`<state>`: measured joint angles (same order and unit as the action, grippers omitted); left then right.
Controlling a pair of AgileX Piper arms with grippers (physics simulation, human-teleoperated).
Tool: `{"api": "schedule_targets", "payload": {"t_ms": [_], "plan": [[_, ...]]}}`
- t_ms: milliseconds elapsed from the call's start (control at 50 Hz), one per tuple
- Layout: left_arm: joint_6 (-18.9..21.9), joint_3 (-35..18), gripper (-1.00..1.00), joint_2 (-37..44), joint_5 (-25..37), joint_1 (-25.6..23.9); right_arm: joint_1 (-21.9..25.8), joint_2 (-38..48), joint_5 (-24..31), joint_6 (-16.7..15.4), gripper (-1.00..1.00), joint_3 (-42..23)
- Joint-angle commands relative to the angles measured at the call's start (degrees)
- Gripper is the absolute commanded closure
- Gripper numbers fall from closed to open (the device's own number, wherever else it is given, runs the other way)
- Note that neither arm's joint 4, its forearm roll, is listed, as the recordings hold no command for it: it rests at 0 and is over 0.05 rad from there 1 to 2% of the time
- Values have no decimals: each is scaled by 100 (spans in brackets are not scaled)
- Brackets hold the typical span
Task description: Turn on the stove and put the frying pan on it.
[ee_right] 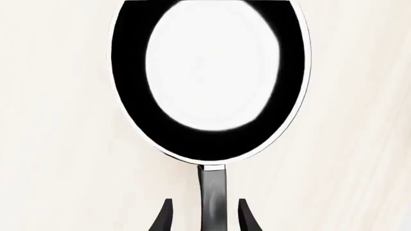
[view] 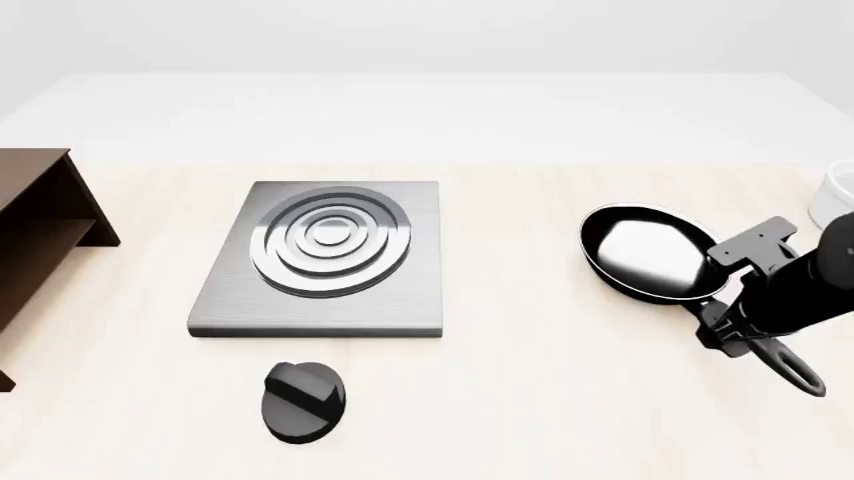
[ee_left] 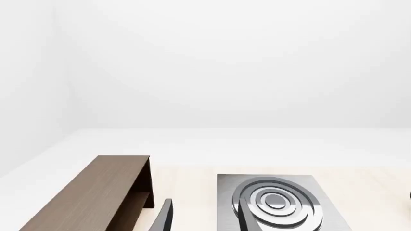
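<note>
The stove [view: 320, 260] is a grey slab with silver rings at centre left of the table; its black knob [view: 304, 400] lies apart, in front of it. The stove also shows in the left wrist view [ee_left: 276, 202]. The frying pan [view: 650, 252] lies flat on the table at the right, handle [view: 798, 372] pointing to the near right. My right gripper [view: 727, 325] is open, low over the handle. In the right wrist view the pan [ee_right: 209, 134] fills the frame and my gripper [ee_right: 205, 216] straddles the handle [ee_right: 212, 192] with gaps on both sides. My left gripper [ee_left: 204, 221] is open and empty, short of the stove.
A brown wooden shelf [view: 40, 230] stands at the table's left edge and shows in the left wrist view [ee_left: 96, 197]. A white bowl [view: 838, 195] sits at the far right edge, just behind my right arm.
</note>
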<state>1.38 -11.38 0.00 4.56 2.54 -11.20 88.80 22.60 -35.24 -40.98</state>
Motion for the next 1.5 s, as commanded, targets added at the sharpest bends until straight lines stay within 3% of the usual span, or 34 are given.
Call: {"api": "schedule_targets", "payload": {"t_ms": [20,300,600,620,780,860,900,1040,1500], "plan": [[1,0,-100,0,-1,3,-9,237,-269,34,-100,134],[-9,0,-100,0,-2,5,-245,463,-478,-191,-100,190],[-19,0,-100,0,-2,9,-300,622,-575,-187,-100,193],[-23,-1,-100,0,-6,9,-307,638,-588,-191,100,196],[-12,0,-100,0,-3,5,-332,537,-464,-145,100,115],[-11,-1,-100,0,-9,6,-174,192,-228,-14,100,44],[-2,-1,-100,0,-8,1,-226,110,-151,-119,100,42],[0,-1,-100,0,-16,-7,-45,-378,326,-46,100,-153],[-4,-1,-100,0,-18,-5,185,-1238,1567,-402,100,-884]]}}
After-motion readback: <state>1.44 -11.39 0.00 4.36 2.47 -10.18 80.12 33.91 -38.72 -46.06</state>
